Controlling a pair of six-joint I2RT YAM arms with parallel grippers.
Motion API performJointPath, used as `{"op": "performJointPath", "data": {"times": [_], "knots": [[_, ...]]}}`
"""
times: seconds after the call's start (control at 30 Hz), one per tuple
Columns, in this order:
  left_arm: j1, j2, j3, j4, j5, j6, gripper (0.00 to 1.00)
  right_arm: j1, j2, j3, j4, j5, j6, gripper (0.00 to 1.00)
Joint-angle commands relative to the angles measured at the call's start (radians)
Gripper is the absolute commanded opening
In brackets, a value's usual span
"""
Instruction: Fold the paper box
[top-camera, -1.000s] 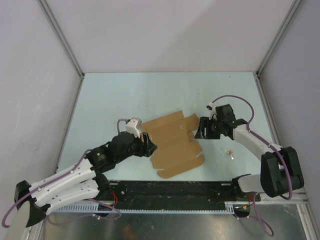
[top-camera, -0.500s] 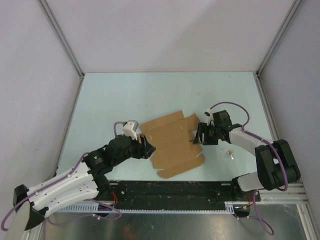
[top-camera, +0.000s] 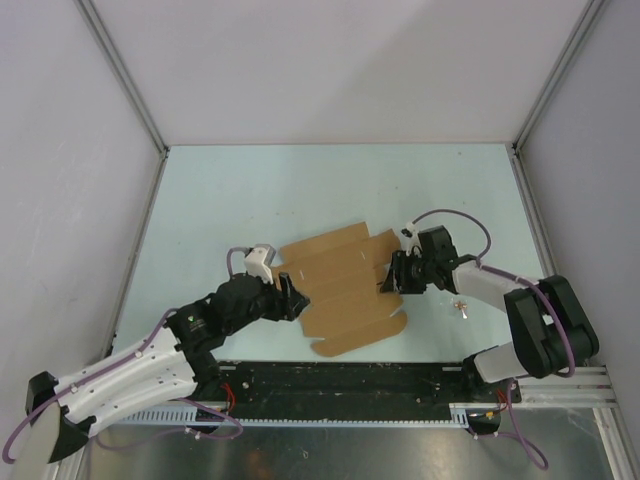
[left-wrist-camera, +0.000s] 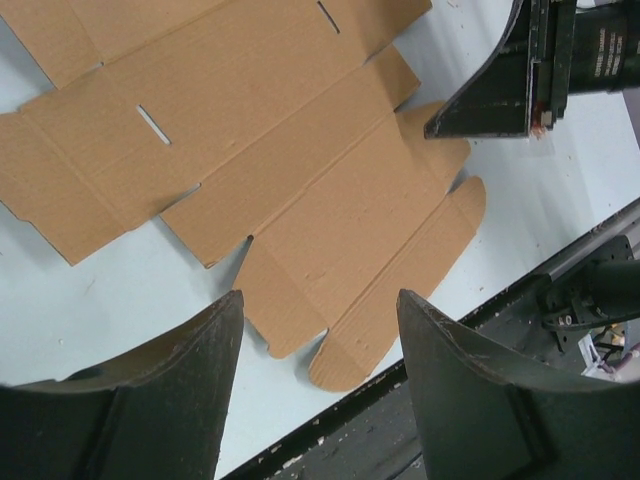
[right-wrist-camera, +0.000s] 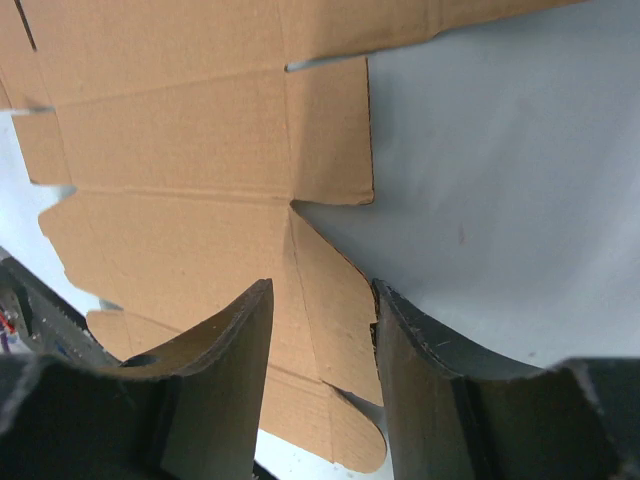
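Observation:
The paper box (top-camera: 345, 285) lies flat and unfolded on the pale table, a brown die-cut sheet with flaps and slots; it also fills the left wrist view (left-wrist-camera: 300, 180) and the right wrist view (right-wrist-camera: 200, 150). My left gripper (top-camera: 292, 296) sits at the sheet's left edge, well above the table. Its jaws (left-wrist-camera: 318, 300) stand wide apart, with only a bottom flap below and nothing between them. My right gripper (top-camera: 391, 280) is at the sheet's right side. Its fingers straddle a right-hand flap (right-wrist-camera: 322, 290), the right finger (right-wrist-camera: 420, 370) at the flap's edge, a gap still showing between the jaws.
A small brownish object (top-camera: 461, 307) lies on the table right of the sheet, beside my right forearm. The black rail (top-camera: 340, 378) with the arm bases runs along the near edge. Grey walls close in the table on three sides.
My right gripper has moved left and nearer, onto the sheet's right flap, and its jaws have narrowed. The left gripper has slid slightly nearer along the sheet's left edge.

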Motion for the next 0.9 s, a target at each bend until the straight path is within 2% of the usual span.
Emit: {"op": "performJointPath", "data": {"times": [0.0,0.2,0.33,0.67,0.87], "knots": [[-0.004,-0.018,-0.014,0.022,-0.016,-0.023,0.68,0.036,-0.059,-0.055,0.004,0.001,0.072,0.47],[-0.004,-0.03,-0.028,0.024,-0.011,-0.029,0.68,0.054,-0.177,-0.136,0.04,0.004,0.165,0.36],[-0.004,-0.045,-0.044,0.025,-0.021,-0.041,0.68,0.063,-0.315,-0.196,0.08,0.025,0.258,0.25],[-0.002,-0.088,-0.067,0.027,-0.045,-0.07,0.68,0.158,-0.505,-0.292,0.129,0.18,0.459,0.02],[-0.002,-0.127,-0.095,0.025,-0.076,-0.107,0.67,0.247,-0.625,-0.378,0.146,0.347,0.633,0.0]]}}
